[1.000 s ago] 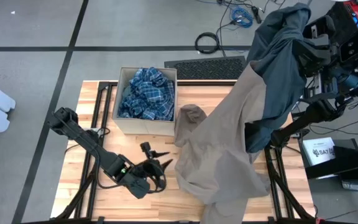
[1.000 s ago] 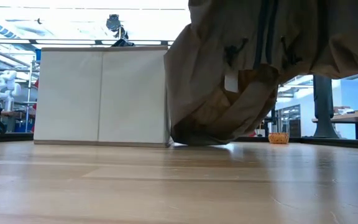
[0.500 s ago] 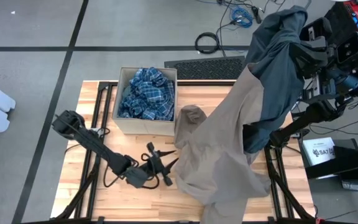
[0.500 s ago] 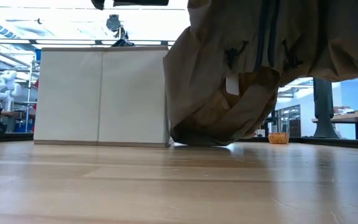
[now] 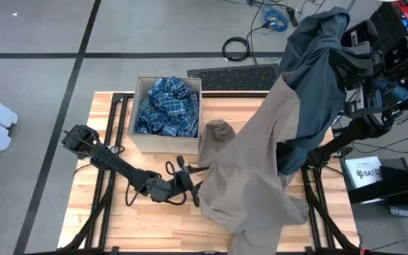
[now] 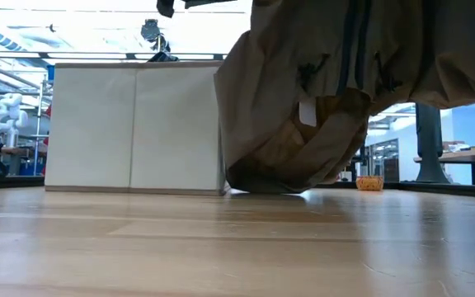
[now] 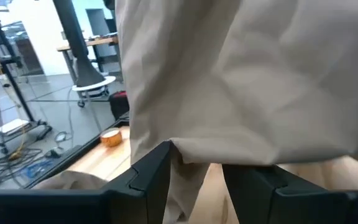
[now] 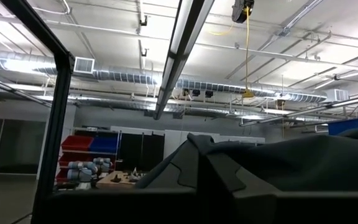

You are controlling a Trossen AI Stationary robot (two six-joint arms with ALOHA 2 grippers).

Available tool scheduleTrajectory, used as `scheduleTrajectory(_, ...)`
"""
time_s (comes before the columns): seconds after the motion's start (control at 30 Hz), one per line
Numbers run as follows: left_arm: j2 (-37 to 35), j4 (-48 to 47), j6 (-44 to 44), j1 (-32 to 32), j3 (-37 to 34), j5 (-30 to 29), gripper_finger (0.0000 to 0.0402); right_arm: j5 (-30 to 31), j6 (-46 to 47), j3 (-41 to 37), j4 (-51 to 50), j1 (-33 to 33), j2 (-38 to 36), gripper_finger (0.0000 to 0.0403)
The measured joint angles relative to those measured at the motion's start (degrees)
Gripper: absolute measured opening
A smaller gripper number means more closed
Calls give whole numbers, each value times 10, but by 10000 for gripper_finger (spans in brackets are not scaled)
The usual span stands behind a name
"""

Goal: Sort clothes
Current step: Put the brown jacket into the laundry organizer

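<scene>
Wood surface: pale plank table (image 5: 91,212), seen from above, with dark frame rails running along both sides.
Left gripper (image 5: 195,185): well above the near middle of the table, reaching toward the hanging cloth; fingers (image 7: 148,177) parted, their tips right at the lower hem of the taupe garment; cannot tell whether any fabric is pinched between them.
Taupe-brown garment (image 5: 250,177): large, draped from high at the far right down to the table; lower folds resting on the wood right of centre and spilling past the near edge; in the low view, hanging as a bulky bundle (image 6: 303,107) that touches the tabletop just beside the box.
Dark blue-grey garment (image 5: 317,78): lying over the upper part of the taupe piece, hung up at the far right, one end dangling down beside the taupe cloth.
Right gripper (image 8: 222,180): raised high at the far right corner, wrapped in the dark cloth; clenched tight, apparently on that cloth, though the grip itself is hidden by fabric.
Box (image 5: 139,138): light-walled, open-topped, standing at the far middle of the table, left of the taupe folds.
Plaid shirt (image 5: 167,106): blue and white, crumpled inside the box, filling it to the rim.
Beyond the table: grey floor with dark tape lines, a black mat (image 5: 232,76), coiled cables (image 5: 236,48).
</scene>
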Motion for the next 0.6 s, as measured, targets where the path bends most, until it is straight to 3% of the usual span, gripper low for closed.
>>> scheduleTrajectory(0.23, 0, 23, -5, 2, 0, 22, 141, 1, -1, 0, -5, 0, 0, 0)
scheduleTrajectory(0.3, 1, 47, -4, 2, 0, 10, 115, 3, -1, 0, -7, 0, 0, 0)
scheduleTrajectory(0.43, -13, 60, 19, 1, 0, 8, 23, 3, 7, 0, -13, 0, 0, 0)
scheduleTrajectory(0.6, -47, 60, 90, -5, 9, -10, 6, 3, 61, 0, -85, 0, -9, 0)
